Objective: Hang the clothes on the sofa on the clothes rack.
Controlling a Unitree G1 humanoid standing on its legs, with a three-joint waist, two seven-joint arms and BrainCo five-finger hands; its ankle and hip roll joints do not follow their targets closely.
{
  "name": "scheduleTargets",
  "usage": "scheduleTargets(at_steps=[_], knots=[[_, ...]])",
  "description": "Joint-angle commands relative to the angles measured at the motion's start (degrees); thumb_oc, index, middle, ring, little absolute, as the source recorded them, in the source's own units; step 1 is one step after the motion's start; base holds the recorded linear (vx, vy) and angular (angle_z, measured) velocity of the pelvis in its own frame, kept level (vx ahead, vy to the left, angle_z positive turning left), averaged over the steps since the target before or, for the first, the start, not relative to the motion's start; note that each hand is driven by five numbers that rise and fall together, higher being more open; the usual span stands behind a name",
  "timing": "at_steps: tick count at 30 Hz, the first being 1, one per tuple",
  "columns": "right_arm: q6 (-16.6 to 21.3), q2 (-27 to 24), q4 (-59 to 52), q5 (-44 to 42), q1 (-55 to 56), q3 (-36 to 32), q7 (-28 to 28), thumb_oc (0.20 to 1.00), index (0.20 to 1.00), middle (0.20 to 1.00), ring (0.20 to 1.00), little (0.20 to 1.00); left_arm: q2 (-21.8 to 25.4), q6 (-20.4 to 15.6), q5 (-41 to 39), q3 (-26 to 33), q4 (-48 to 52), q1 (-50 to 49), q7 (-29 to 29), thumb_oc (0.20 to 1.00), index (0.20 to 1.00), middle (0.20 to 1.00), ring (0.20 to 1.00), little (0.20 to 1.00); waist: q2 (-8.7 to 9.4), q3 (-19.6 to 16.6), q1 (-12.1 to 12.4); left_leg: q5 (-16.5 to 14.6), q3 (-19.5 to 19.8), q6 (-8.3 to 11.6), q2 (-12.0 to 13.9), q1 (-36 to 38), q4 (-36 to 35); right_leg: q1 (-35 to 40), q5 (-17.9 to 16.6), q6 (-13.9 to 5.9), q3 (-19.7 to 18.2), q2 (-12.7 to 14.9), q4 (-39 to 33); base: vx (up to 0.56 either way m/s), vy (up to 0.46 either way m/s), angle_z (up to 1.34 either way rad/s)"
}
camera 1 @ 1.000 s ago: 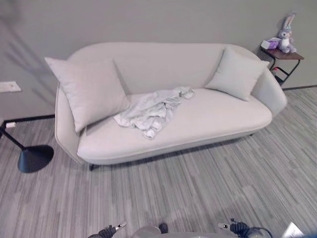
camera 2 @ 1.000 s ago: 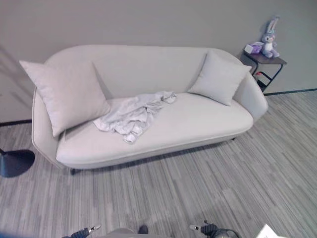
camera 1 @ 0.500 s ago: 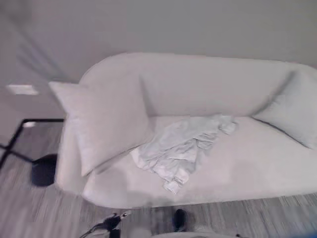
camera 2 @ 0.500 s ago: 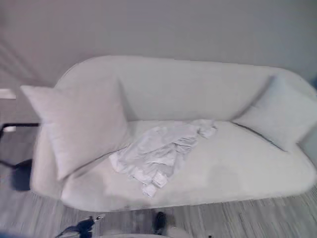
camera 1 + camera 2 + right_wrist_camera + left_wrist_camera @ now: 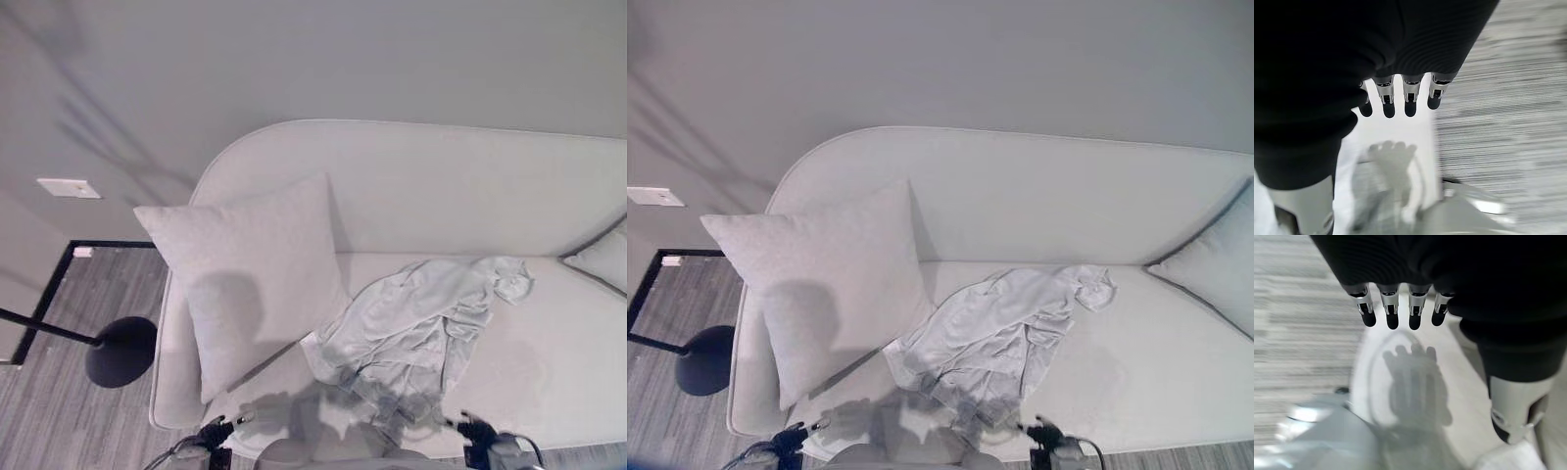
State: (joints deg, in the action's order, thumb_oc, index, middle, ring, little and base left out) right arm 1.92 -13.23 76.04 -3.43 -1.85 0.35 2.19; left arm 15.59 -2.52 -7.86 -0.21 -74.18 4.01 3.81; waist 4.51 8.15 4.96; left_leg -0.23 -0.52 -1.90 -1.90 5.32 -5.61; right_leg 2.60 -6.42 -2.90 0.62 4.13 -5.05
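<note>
Crumpled shirt [image 5: 416,328] lies near sofa [image 5: 549,382] front edge.

**Soft, even light with shadows thrown toward the sofa; wrist views partly smeared**

The room is evenly and fairly brightly lit, with no glare. A dark shadow lies across the large cushion [image 5: 250,274] and another over the near edge of the crumpled garment [image 5: 416,328] and the sofa [image 5: 460,186] seat front, so light comes from behind the camera. Faint streaked shadows cross the wall [image 5: 108,117]. The eye views are sharp. In the wrist views a finger-shaped shadow falls on the pale surface below the left hand [image 5: 1396,316] and the right hand [image 5: 1398,98]; the floor [image 5: 1503,112] is streaked with blur.
</note>
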Motion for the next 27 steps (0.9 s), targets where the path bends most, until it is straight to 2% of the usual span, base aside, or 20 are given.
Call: scheduleTargets(at_steps=[1, 8, 9, 11, 12, 15, 16, 17, 19, 20, 21, 24, 26, 27], knots=[[0.7, -2.6, 0.3, -0.3, 1.2, 2.2, -0.3, 1.000, 1.000, 1.000, 1.000, 1.000, -0.9, -0.9, 0.4, -1.3, -1.5, -1.8, -0.7, 1.000, 1.000, 1.000, 1.000, 1.000, -2.03, -3.9, 0.2, 0.7, 1.5, 3.28, 3.1, -5.1, 0.6, -1.9, 0.6, 1.38, 0.5, 0.1, 0.0, 0.00, 0.069, -0.15], [0.7, -2.0, 0.3, 0.0, 0.9, 3.1, -0.2, 1.000, 1.000, 1.000, 1.000, 1.000, -1.4, -0.8, 0.3, -1.2, -0.2, -1.9, -0.7, 1.000, 1.000, 1.000, 1.000, 1.000, -2.46, -4.1, 0.6, 0.8, 0.5, 3.41, 2.6, -4.0, 0.6, -1.4, -0.1, 1.38, 2.0, 1.4, 1.7, -0.01, 0.076, -0.18], [0.7, -2.2, -0.1, 0.2, 0.7, 3.3, -0.2, 1.000, 1.000, 1.000, 1.000, 1.000, -1.3, -0.9, 0.3, -1.7, 0.5, -1.5, -0.7, 1.000, 1.000, 1.000, 1.000, 1.000, -3.01, -3.5, 0.7, 1.2, 0.3, 3.28, 2.9, -3.8, 0.6, -2.7, 0.2, 1.56, 1.2, 1.3, 7.9, -0.05, 0.057, -0.10], [0.6, -2.4, -0.9, -0.1, 0.7, 3.2, 0.0, 1.000, 1.000, 1.000, 1.000, 1.000, -1.2, -1.0, 0.3, -2.5, 1.0, -0.8, -0.8, 1.000, 1.000, 1.000, 1.000, 1.000, -3.87, -2.4, 0.0, 1.4, 0.4, 3.43, 3.7, -3.1, 0.6, -3.5, 0.5, 1.68, -0.2, 0.9, 11.5, -0.04, 0.017, -0.13], [0.6, -2.5, -1.4, -0.1, 0.7, 3.2, 0.0, 1.000, 1.000, 1.000, 1.000, 1.000, -1.1, -1.0, 0.5, -2.7, 1.3, -0.7, -0.8, 1.000, 1.000, 1.000, 1.000, 1.000, -4.02, -2.3, -0.2, 1.4, 0.4, 3.64, 4.1, -2.6, 0.6, -3.5, 0.6, 1.79, -0.2, 1.7, 11.4, 0.01, -0.079, -0.23], [0.5, -3.0, -1.8, -0.1, 0.6, 2.7, -0.2, 1.000, 1.000, 1.000, 1.000, 1.000, -0.9, -0.9, 1.1, -2.8, 2.9, -0.7, -0.7, 1.000, 1.000, 1.000, 1.000, 1.000, -4.31, -3.0, 0.1, 0.8, 0.5, 4.63, 5.9, -2.2, 0.6, -2.8, 0.7, 1.89, 2.2, 6.7, 7.0, 0.08, -0.203, -0.28], [0.1, -4.0, -1.8, -0.4, 0.3, 2.9, -0.5, 1.000, 1.000, 1.000, 1.000, 1.000, -0.3, -1.0, 0.4, -2.5, 3.8, -0.9, -1.0, 1.000, 1.000, 1.000, 1.000, 1.000, -4.67, -3.6, -0.3, 0.3, 1.4, 4.52, 7.1, -1.3, 0.6, -5.6, 0.2, 1.44, 1.9, 8.1, 0.5, 0.15, -0.350, -0.38], [0.1, -3.8, -1.7, -0.2, 0.3, 2.6, -0.5, 1.000, 1.000, 1.000, 1.000, 1.000, -0.1, -1.2, 0.3, -2.8, 3.6, -0.5, -0.6, 1.000, 1.000, 1.000, 1.000, 1.000, -3.93, -3.5, -0.2, 0.2, 1.1, 4.66, 7.3, -1.1, 0.6, -5.2, 1.1, 1.60, 1.8, 7.9, 0.0, 0.14, -0.303, -0.49], [0.1, -3.8, -1.7, -0.2, 0.3, 2.6, -0.5, 1.000, 1.000, 1.000, 1.000, 1.000, -0.1, -1.2, 0.3, -2.9, 3.6, -0.5, -0.6, 1.000, 1.000, 1.000, 1.000, 1.000, -3.92, -3.5, -0.2, 0.2, 1.1, 4.66, 7.3, -1.1, 0.6, -5.2, 1.1, 1.60, 1.8, 7.9, 0.0, 0.04, -0.164, -0.19], [0.2, -3.9, -2.3, -0.2, 0.5, 2.6, -0.4, 1.000, 1.000, 1.000, 1.000, 1.000, -0.4, -1.2, 0.0, -2.5, 3.6, -0.7, -0.5, 1.000, 1.000, 1.000, 1.000, 1.000, -3.01, -3.9, -0.5, -0.3, 0.6, 4.71, 8.9, -0.8, 0.6, -4.9, 1.5, 0.95, 2.7, 7.1, 0.0, 0.11, -0.342, 0.11], [0.4, -4.1, -2.3, 0.0, 0.6, 2.7, -0.4, 1.000, 1.000, 1.000, 1.000, 1.000, -0.5, -1.2, 0.1, -2.7, 3.5, -0.9, -0.5, 1.000, 1.000, 1.000, 1.000, 1.000, -3.00, -4.1, -0.6, 0.0, 0.5, 4.82, 10.1, -0.8, 0.6, -4.7, 1.5, 0.66, 3.1, 6.3, 0.0, 0.17, -0.486, 0.20], [0.9, -5.7, -3.1, -0.1, 0.9, 2.7, -0.7, 1.000, 1.000, 1.000, 1.000, 1.000, -1.4, -1.1, 0.2, -3.2, 4.9, -1.5, -0.2, 1.000, 1.000, 1.000, 1.000, 1.000, -3.52, -4.6, -1.2, 2.2, 0.3, 4.32, 13.6, -0.5, 0.6, -3.5, 1.9, 0.03, 3.7, 3.2, 0.0, 0.13, -0.350, 0.11], [1.2, -6.4, -3.5, -0.6, 1.3, 2.0, -1.0, 1.000, 1.000, 1.000, 1.000, 1.000, -1.9, -0.8, 0.5, -3.8, 6.0, -1.8, 0.2, 1.000, 1.000, 1.000, 1.000, 1.000, -3.95, -4.6, -1.6, 5.0, -0.1, 3.78, 15.5, 0.5, 0.6, -2.5, 2.1, -0.23, 3.6, 1.5, 0.0, 0.13, -0.333, -0.04], [1.2, -6.9, -3.8, -0.8, 1.5, 1.8, -1.1, 1.000, 1.000, 1.000, 1.000, 1.000, -2.1, -0.6, 0.5, -3.9, 6.6, -1.7, 0.4, 1.000, 1.000, 1.000, 1.000, 1.000, -3.92, -4.3, -1.8, 5.0, -0.1, 3.69, 15.8, -0.6, 3.0, -2.0, 2.1, -0.21, 3.8, 1.3, 0.0, 0.10, -0.492, 0.13]])
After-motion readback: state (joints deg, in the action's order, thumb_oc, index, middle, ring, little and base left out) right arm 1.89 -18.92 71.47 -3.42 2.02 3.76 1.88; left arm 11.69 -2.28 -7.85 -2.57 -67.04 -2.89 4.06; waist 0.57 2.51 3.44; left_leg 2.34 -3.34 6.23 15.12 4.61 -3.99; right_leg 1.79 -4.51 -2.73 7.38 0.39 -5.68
